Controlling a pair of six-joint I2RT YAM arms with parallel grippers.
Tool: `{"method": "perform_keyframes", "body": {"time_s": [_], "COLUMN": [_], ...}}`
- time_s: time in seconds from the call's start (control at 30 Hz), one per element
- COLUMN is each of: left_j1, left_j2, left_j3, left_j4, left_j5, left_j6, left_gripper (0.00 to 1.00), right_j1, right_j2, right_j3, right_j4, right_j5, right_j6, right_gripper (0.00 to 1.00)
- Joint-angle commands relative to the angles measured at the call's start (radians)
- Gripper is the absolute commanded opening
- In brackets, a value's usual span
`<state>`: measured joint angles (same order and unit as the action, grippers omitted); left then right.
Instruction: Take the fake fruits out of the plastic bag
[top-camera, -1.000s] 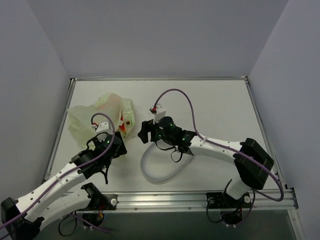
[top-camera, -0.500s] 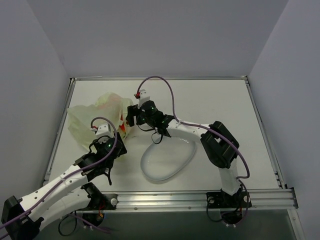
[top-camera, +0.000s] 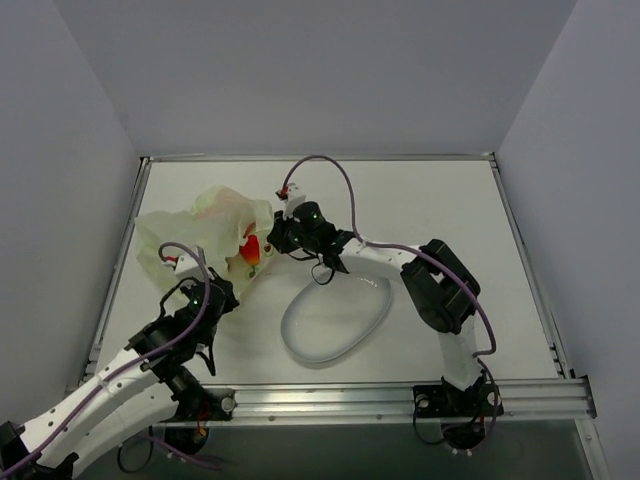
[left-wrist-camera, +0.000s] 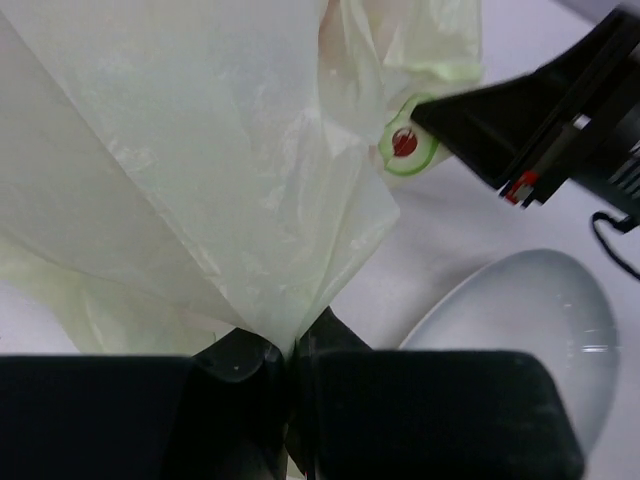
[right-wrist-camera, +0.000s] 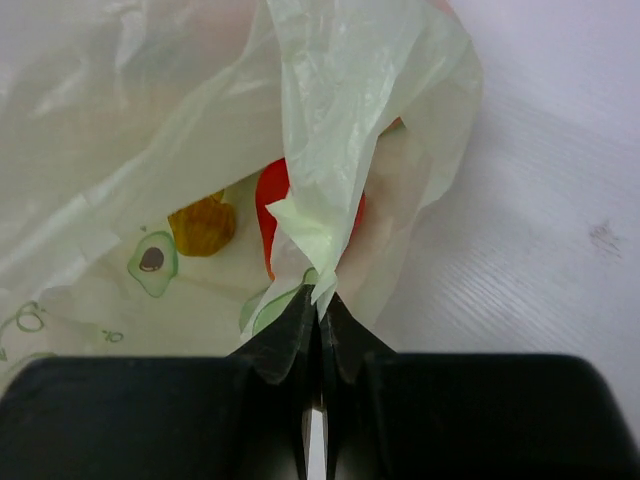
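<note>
Where both arms reach into the left half of the table (top-camera: 450, 200), the plastic bag (top-camera: 195, 228) sits bunched and puffed, pale yellow-green, translucent, much crinkled; it is pinched from two sides. Left claw (left-wrist-camera: 291, 352): jaws drawn tight together, a gathered fold of bag film caught between the tips, the sheet fanning up and away from them in taut creases. Right claw (right-wrist-camera: 320, 300): jaws likewise closed to a slit, clamped on a thin tongue of the bag's right-hand edge; in the top view it meets the bag at its right side. Bag stretched between the two grips; whether its underside is on the table or off it, cannot tell. Contents, seen through the bag's open mouth from the right wrist: a red fruit (right-wrist-camera: 272, 200) just above the pinch, an orange-yellow fruit (right-wrist-camera: 203, 227) beside it to the left, both inside the bag; other pieces not made out. Top view shows the red one as a bright patch at the bag's near-right corner. Avocado print (left-wrist-camera: 405, 146) on the film. White oval plate (top-camera: 340, 318) lies right of the bag, near the right claw, apart from the film.
</note>
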<state>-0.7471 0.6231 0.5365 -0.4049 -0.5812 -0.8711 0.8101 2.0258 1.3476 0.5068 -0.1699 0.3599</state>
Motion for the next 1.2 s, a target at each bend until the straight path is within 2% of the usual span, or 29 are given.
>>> {"method": "perform_keyframes", "body": {"time_s": [0.0, 0.13, 0.27, 0.47, 0.5, 0.53, 0.6, 0.63, 0.67, 0.7, 0.73, 0.8, 0.83, 0.93, 1.1, 1.17], "left_j1": [-0.001, 0.002, 0.002, 0.002, 0.002, 0.002, 0.002, 0.002, 0.002, 0.002, 0.002, 0.002, 0.002, 0.002, 0.002, 0.002], "left_j2": [-0.086, -0.178, -0.183, -0.246, -0.261, -0.291, -0.316, -0.333, -0.341, -0.347, -0.362, -0.382, -0.404, -0.427, -0.419, -0.425], "left_j3": [0.121, 0.172, 0.184, 0.105, 0.091, 0.085, 0.074, 0.062, 0.054, 0.046, 0.039, 0.013, 0.004, -0.029, -0.058, -0.067], "left_j4": [0.024, 0.047, 0.031, -0.009, -0.023, -0.025, -0.035, -0.040, -0.043, -0.061, -0.071, -0.078, -0.075, -0.052, -0.031, -0.017], "left_j5": [0.013, 0.046, 0.116, 0.202, 0.205, 0.211, 0.236, 0.244, 0.257, 0.259, 0.259, 0.259, 0.262, 0.277, 0.307, 0.308], "left_j6": [0.027, 0.029, -0.008, -0.071, -0.069, -0.063, -0.052, -0.048, -0.042, -0.039, -0.039, -0.031, -0.031, -0.028, -0.039, -0.037], "left_gripper": [0.03, 0.02, 0.02, 0.02, 0.03, 0.02, 0.02, 0.02, 0.02, 0.02, 0.02, 0.02, 0.02, 0.02, 0.02, 0.02], "right_j1": [-0.072, -0.140, -0.149, -0.155, -0.157, -0.157, -0.157, -0.152, -0.125, -0.100, -0.071, 0.027, 0.052, 0.139, 0.190, 0.187], "right_j2": [-0.139, -0.231, -0.298, -0.383, -0.401, -0.423, -0.489, -0.534, -0.559, -0.588, -0.643, -0.683, -0.696, -0.636, -0.442, -0.356], "right_j3": [-0.091, -0.181, -0.261, -0.389, -0.404, -0.410, -0.412, -0.406, -0.397, -0.387, -0.378, -0.367, -0.358, -0.355, -0.295, -0.254], "right_j4": [0.042, -0.009, -0.064, -0.062, -0.070, -0.082, -0.103, -0.149, -0.174, -0.194, -0.217, -0.228, -0.222, -0.141, -0.073, -0.034], "right_j5": [-0.080, -0.169, -0.180, 0.029, 0.067, 0.073, 0.073, 0.079, 0.096, 0.124, 0.204, 0.243, 0.234, 0.182, 0.375, 0.394], "right_j6": [-0.042, -0.101, -0.156, -0.139, -0.131, -0.127, -0.113, -0.107, -0.108, -0.113, -0.119, -0.131, -0.127, -0.085, -0.053, -0.053], "right_gripper": [0.00, 0.00, 0.00, 0.02, 0.08, 0.32, 0.67, 0.81, 0.81, 0.81, 0.76, 0.62, 0.42, 0.19, 0.19, 0.21]}}
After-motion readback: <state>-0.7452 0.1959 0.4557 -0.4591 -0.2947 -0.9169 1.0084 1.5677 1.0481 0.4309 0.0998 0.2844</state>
